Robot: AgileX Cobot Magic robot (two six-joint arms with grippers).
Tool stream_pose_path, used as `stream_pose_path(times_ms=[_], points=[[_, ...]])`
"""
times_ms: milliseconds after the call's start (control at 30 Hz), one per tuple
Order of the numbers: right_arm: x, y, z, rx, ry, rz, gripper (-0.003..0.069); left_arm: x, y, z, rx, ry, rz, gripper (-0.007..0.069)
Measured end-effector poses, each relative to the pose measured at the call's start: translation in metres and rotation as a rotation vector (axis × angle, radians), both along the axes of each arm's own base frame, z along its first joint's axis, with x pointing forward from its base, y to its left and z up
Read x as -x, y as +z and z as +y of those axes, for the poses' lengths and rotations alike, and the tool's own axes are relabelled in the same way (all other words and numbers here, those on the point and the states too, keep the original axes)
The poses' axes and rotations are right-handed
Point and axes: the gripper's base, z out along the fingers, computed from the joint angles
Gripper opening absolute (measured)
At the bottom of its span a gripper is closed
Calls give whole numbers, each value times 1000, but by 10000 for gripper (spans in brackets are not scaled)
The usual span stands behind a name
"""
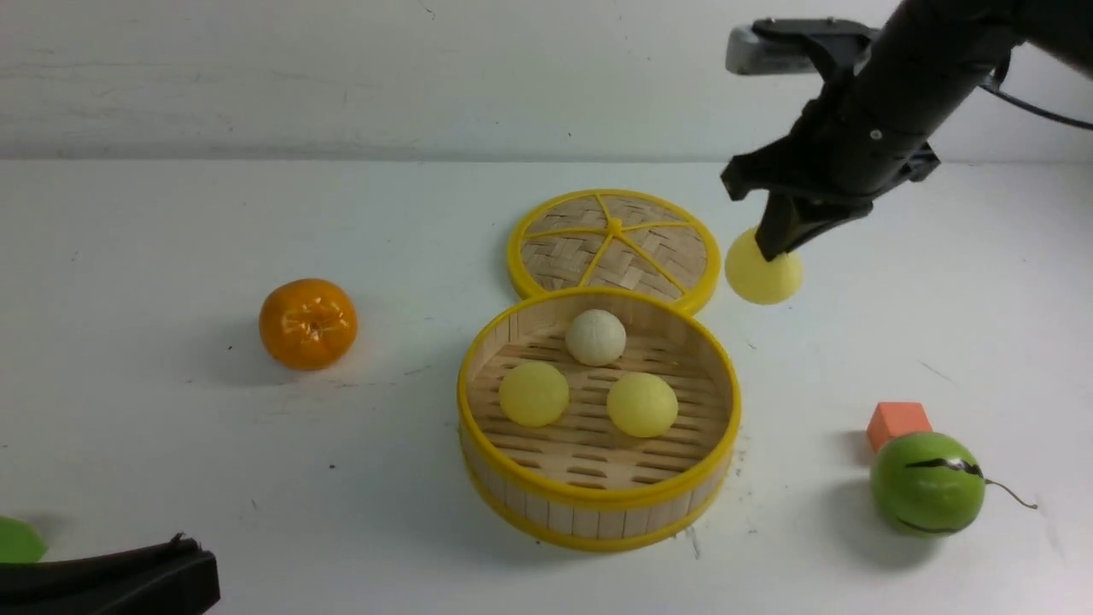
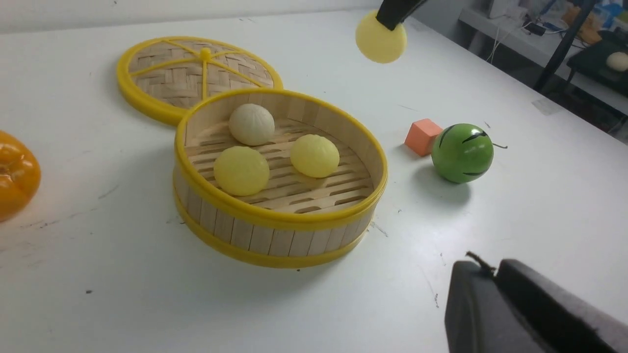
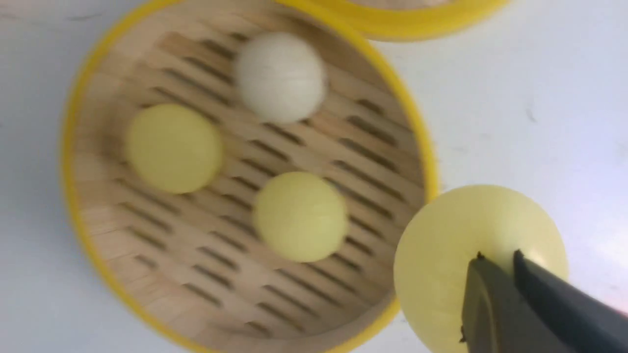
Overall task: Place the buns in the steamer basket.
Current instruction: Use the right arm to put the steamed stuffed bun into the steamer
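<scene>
A: Where are the buns recorded?

B: Three are noted on the slatted floor of the steamer basket [image 1: 598, 504]: the cream-white bun [image 1: 595, 337] toward the far wall, a pale yellow bun [image 1: 534, 394] on the left, and a second pale yellow bun [image 1: 642, 404] to its right. None of the three is seen touching another. The fourth bun [image 1: 762, 275] is held in the air, beyond the basket's far-right rim and just right of the woven lid [image 1: 615, 248].

A: By what is it held?

B: It is pinched by the right end effector [image 1: 775, 249], whose narrow fingertips are closed on its top; in the right wrist view the two tips [image 3: 495, 294] are seen nearly together against the bun.

A: And the left end effector?

B: The left end effector [image 2: 495, 274] is seen low at the near-left corner of the counter [image 1: 171, 478], its jaws pressed together with nothing between them.

A: Other items logged?

B: An orange [image 1: 307, 323] lies left of the basket; an orange-red block [image 1: 898, 423] touches or nearly touches a green ball [image 1: 926, 483] at the right.
</scene>
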Motion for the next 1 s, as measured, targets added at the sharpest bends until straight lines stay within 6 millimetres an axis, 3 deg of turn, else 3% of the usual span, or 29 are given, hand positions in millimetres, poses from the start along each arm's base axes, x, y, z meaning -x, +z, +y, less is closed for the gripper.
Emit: stream_pose_path(times_ms=[67,167,300,800,1000], points=[[24,9,30,-15,88,-9,6,0,1,0,4,3,-6,49],[47,1,61,-5,183,29,6,0,1,0,-1,4,-10,49],[74,-38,95,37,282,123,6,-1,0,0,-8,5,-13,50],[45,-96,117,31,227,91,8,-1,0,1,-10,5,-14,57],[41,-106,116,66,222,87,10,-1,0,1,-11,5,-15,59]])
